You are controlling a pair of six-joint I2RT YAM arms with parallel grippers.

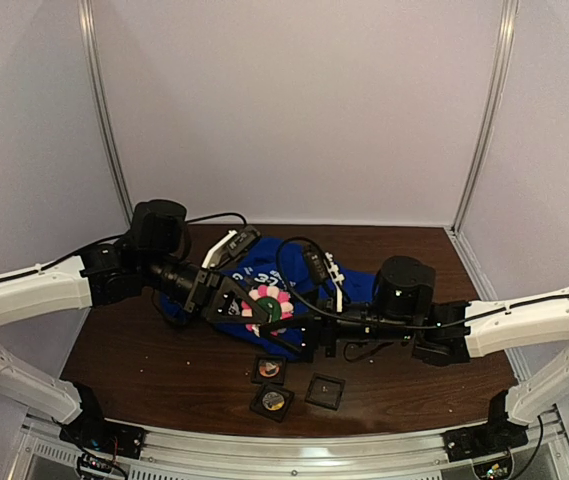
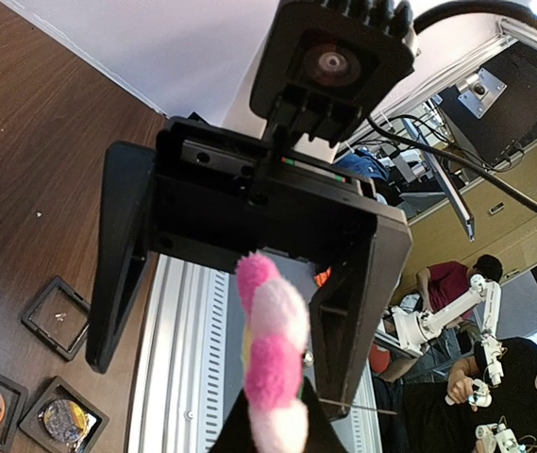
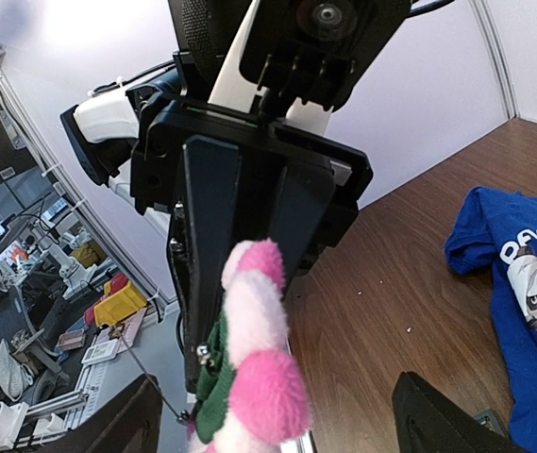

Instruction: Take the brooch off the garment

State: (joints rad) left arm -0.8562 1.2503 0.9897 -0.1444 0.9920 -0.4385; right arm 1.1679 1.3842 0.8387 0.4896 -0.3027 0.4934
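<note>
Left tool (image 1: 234,303): jaws pressed together, pinching the fluffy pink-and-white flower brooch with green centre (image 2: 273,354) by its edge, as far as the wrist views show. It holds the brooch up off the counter, likely so the other arm can get at it.

Right tool (image 2: 219,382): jaws spread wide, one finger on each side of the brooch, not touching it. The straddle looks like a set-up for a handover or a pull. A thin pin or wire sticks out beside the brooch, too fine to identify.

The brooch sits raised between the two tools, mid counter. The bright royal-blue T-shirt with white lettering (image 3: 523,349) lies crumpled on the dark brown wooden counter (image 1: 164,350), under and far of the tools in the top view. No blue cloth hangs from the brooch in either wrist view, so it is probably free. Its back is hidden, so I cannot confirm that.

An empty small black square tray (image 1: 324,390) sits just near of the right tool and is a possible drop spot.
</note>
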